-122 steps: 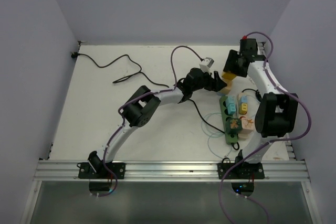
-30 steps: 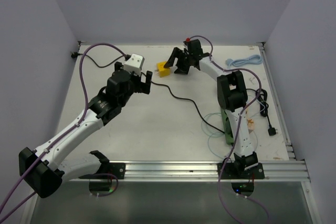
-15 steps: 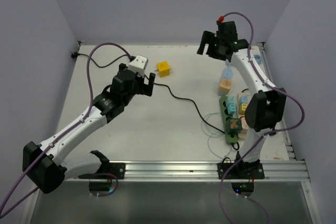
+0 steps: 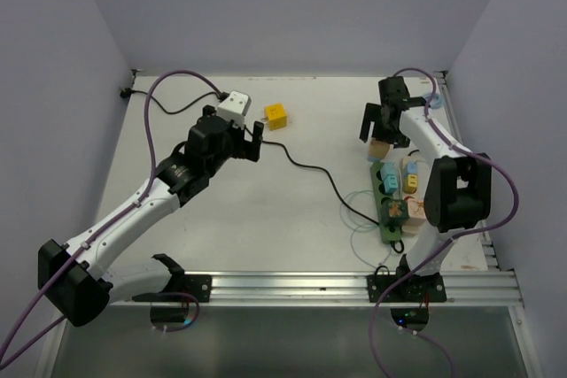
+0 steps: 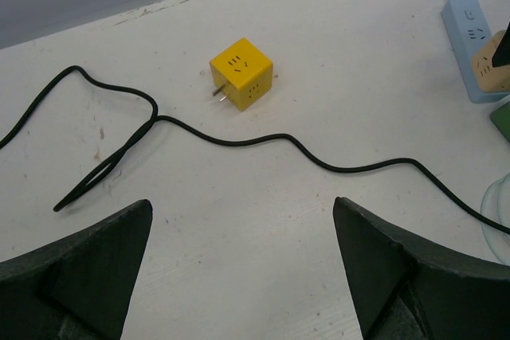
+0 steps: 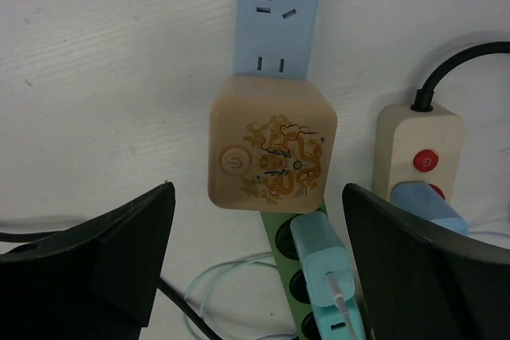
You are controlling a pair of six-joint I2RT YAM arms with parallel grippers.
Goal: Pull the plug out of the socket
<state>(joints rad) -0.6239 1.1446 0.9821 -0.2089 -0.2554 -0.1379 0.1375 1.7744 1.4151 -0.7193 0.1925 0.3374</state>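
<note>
Looking from the near edge, I see the socket [image 4: 384, 233] lying beside my right arm's base, a teal plug [image 6: 323, 256] seated in it. Beyond, the right gripper [image 6: 256, 197] straddles a beige cube [image 6: 272, 145], spread wide and clasping nothing. The left gripper [image 5: 241, 205], equally wide and empty, faces the yellow plug [image 5: 241, 73], which lies loose on the table [image 5: 335, 101] well apart from the socket.

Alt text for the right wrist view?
A dragon-printed beige cube plug lies framed by the open right claw, where the light blue strip meets the dark green socket. A teal plug sits in the socket.
</note>
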